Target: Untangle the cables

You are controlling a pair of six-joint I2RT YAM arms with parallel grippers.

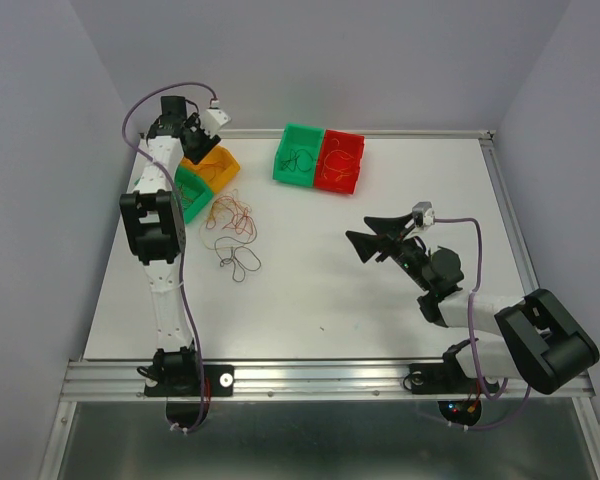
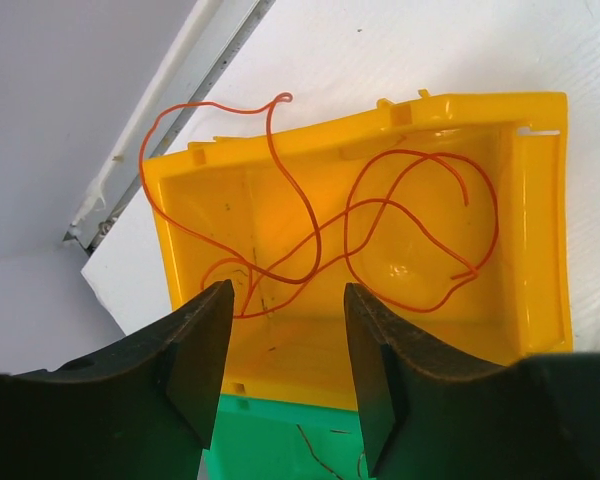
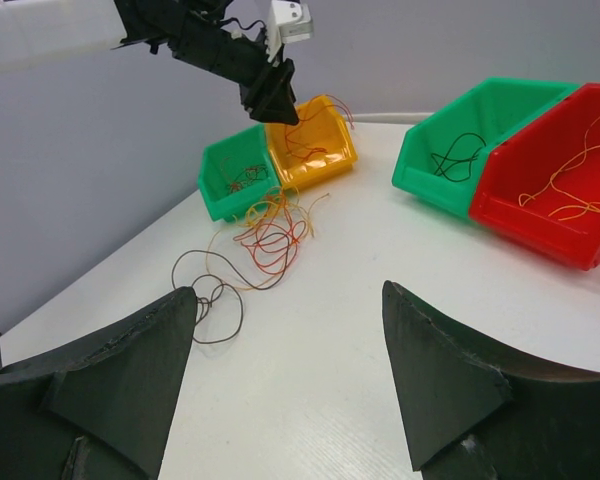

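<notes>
A loose tangle of thin red, orange and dark cables [image 1: 232,228] lies on the white table left of centre; it also shows in the right wrist view [image 3: 265,235]. My left gripper [image 1: 193,137] is open and empty, held above the yellow bin [image 2: 380,240], where an orange cable [image 2: 380,220] lies with one end looping over the far rim. My right gripper [image 1: 368,243] is open and empty, well above the table's middle right, pointing at the tangle from a distance.
A small green bin [image 1: 191,190] with thin wires sits next to the yellow bin [image 1: 217,165]. At the back stand a green bin [image 1: 298,155] with a dark cable and a red bin [image 1: 340,160] with orange cable. Table edge rails run at the back and right.
</notes>
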